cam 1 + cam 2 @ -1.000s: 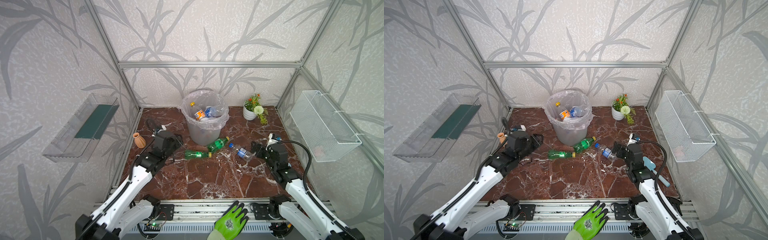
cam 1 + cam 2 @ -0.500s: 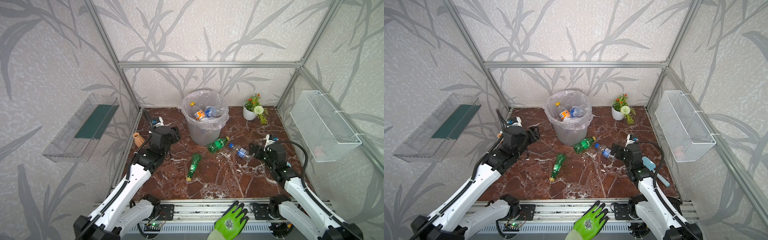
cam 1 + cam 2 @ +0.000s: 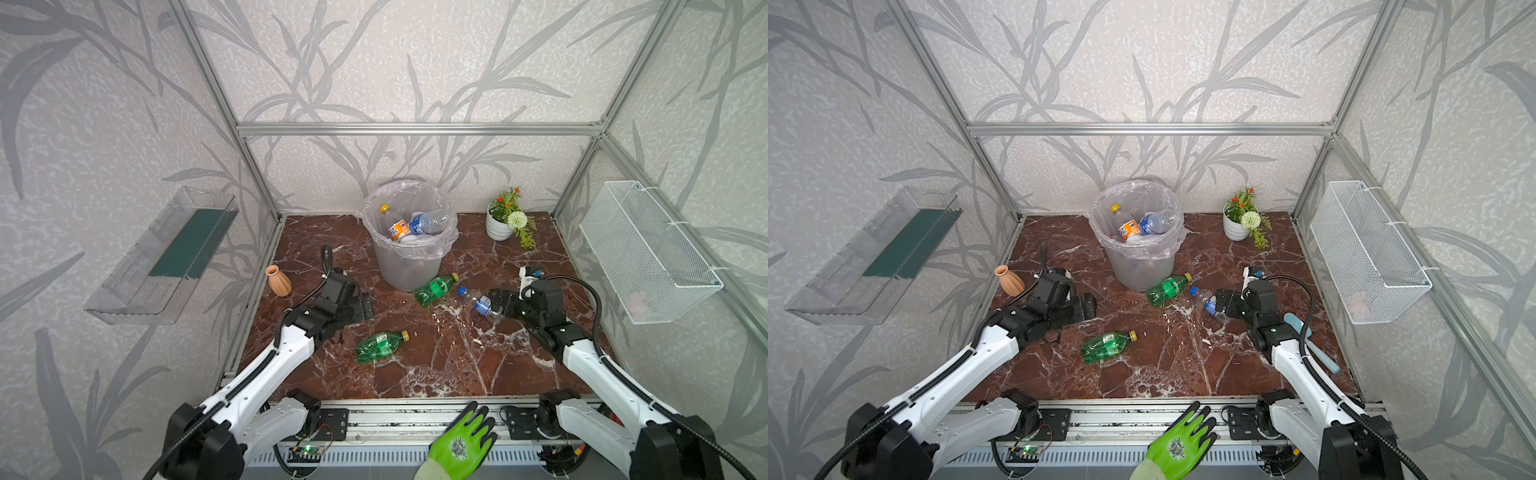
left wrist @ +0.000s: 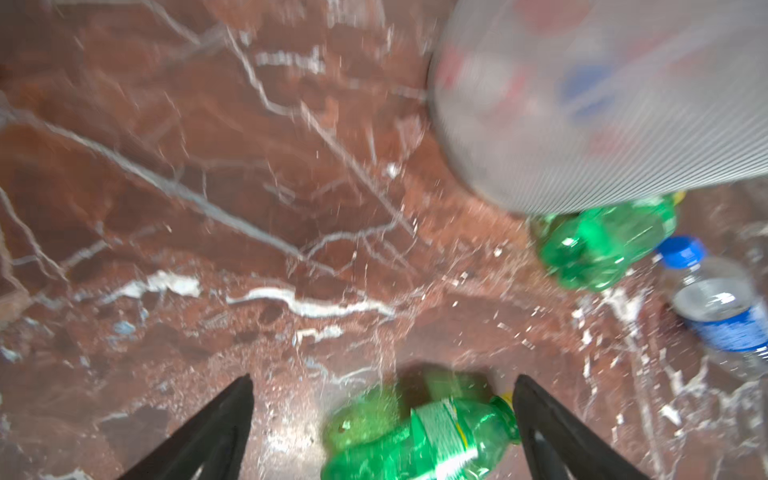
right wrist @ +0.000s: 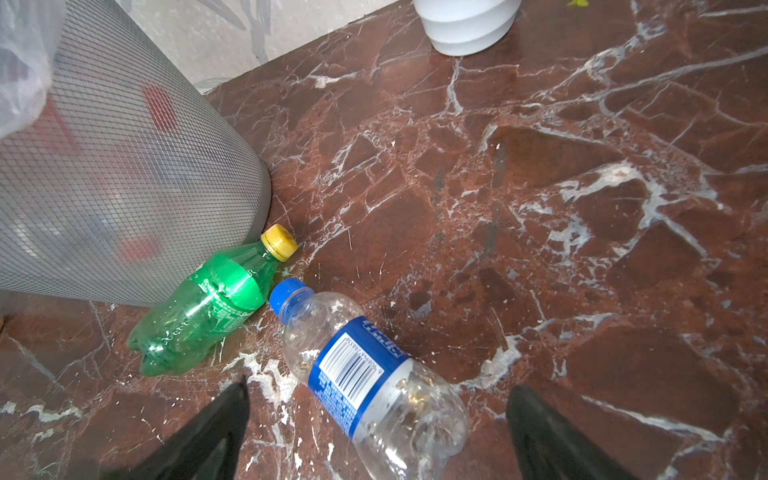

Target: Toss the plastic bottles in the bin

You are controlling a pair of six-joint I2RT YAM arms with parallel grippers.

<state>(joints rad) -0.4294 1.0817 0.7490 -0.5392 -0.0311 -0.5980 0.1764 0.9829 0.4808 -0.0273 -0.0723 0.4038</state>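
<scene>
The grey bin [image 3: 409, 266] [image 3: 1142, 270], bag-lined, stands at the back and holds several plastic bottles. Against its foot lies one green bottle [image 3: 436, 289] [image 5: 208, 307]. Another green bottle [image 3: 380, 345] [image 3: 1106, 345] [image 4: 424, 440] lies loose on the floor, below and in front of my open left gripper [image 3: 363, 305] [image 4: 382, 415], and looks blurred in the left wrist view. My right gripper [image 3: 498, 303] [image 5: 380, 386] stands open round the base of a clear blue-labelled bottle [image 3: 478, 303] [image 5: 365, 374] without touching it.
A terracotta vase [image 3: 278, 281] stands at the left wall and a white flower pot [image 3: 498, 226] at the back right. A wire basket [image 3: 648, 257] hangs on the right wall, a clear shelf [image 3: 166, 253] on the left. A green glove [image 3: 461, 444] rests at the front rail.
My left gripper has opened and let go of the green bottle, which dropped to the floor and turned. The right gripper has crept closer round the clear bottle.
</scene>
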